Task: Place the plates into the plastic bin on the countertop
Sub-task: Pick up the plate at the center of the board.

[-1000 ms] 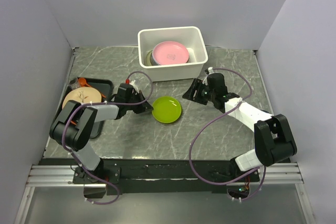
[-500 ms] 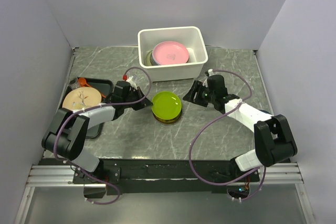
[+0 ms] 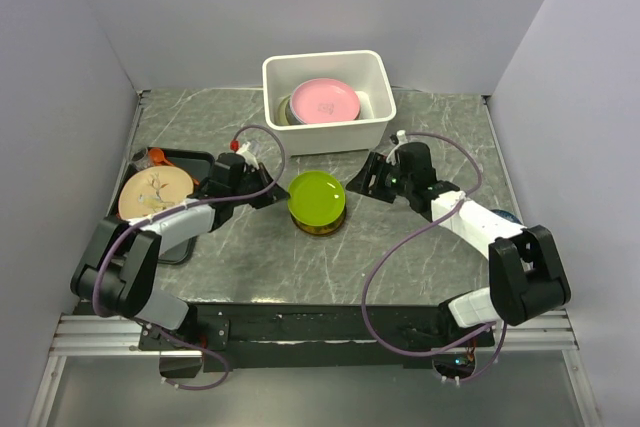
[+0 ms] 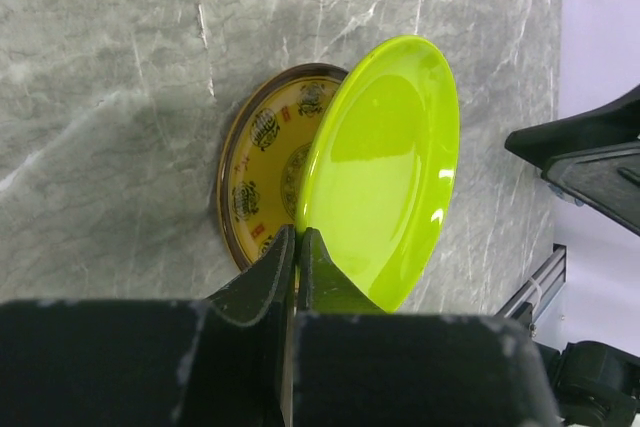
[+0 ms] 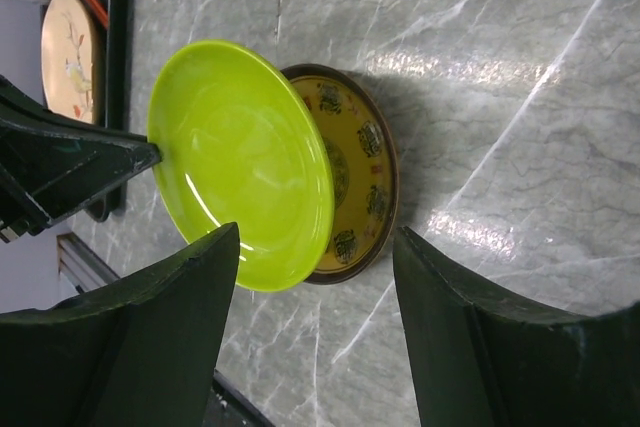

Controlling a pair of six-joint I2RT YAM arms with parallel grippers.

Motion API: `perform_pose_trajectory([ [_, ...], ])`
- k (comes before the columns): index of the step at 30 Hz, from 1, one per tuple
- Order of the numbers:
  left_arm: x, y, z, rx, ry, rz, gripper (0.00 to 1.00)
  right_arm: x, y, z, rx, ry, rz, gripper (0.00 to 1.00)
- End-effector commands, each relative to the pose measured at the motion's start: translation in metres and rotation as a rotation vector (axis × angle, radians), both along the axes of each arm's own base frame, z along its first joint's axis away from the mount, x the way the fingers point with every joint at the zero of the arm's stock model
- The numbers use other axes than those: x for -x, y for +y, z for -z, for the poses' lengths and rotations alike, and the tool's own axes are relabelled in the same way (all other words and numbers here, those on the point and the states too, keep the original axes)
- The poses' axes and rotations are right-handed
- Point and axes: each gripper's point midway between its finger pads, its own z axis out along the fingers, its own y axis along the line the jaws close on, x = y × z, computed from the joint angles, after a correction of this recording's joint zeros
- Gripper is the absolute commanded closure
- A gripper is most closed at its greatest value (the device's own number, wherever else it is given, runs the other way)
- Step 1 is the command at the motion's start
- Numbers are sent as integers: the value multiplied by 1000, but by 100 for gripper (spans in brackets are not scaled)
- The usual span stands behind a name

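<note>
My left gripper [image 3: 272, 195] [image 4: 298, 237] is shut on the near rim of a lime green plate [image 3: 317, 197] [image 4: 385, 167] [image 5: 240, 162]. It holds the plate lifted and tilted above a yellow plate with a brown rim [image 3: 322, 228] [image 4: 262, 182] [image 5: 360, 187], which lies flat on the countertop [image 3: 400, 247]. My right gripper [image 3: 362, 179] [image 5: 318, 237] stands open just right of both plates, touching neither. The white plastic bin [image 3: 320, 56] at the back holds a pink plate [image 3: 324, 101] on top of others. A cream plate with a sprig [image 3: 155, 192] [image 5: 68, 57] rests at the left.
The cream plate lies on a flat black tray [image 3: 185, 159] at the left edge, beside an orange object [image 3: 158, 157]. A bit of something blue [image 3: 505, 215] shows by the right arm's elbow. Grey walls close in three sides.
The left gripper has raised the lime green plate off the yellow plate and tilted it slightly. The right gripper has stayed almost in place, its jaws still open.
</note>
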Motion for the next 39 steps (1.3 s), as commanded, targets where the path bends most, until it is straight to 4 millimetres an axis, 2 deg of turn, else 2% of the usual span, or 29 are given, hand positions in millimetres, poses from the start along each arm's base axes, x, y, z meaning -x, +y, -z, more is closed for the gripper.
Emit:
perform_pose_trajectory([
  [1, 1, -9, -31, 73, -83, 33, 99, 2, 7, -13, -37, -43, -30, 30],
  [16, 9, -21, -52, 164, -123, 96, 99, 6, 14, -13, -77, -34, -65, 30],
  [26, 14, -28, -61, 220, -146, 141, 99, 13, 28, -14, -156, -25, -132, 33],
  [35, 17, -31, -62, 246, -146, 164, 99, 20, 40, -15, -212, -14, -192, 51],
  [38, 18, -32, -61, 247, -145, 169, 99, 22, 43, -15, -217, -13, -204, 59],
  [39, 18, -32, -61, 247, -143, 169, 99, 22, 43, -16, -219, -15, -209, 66],
])
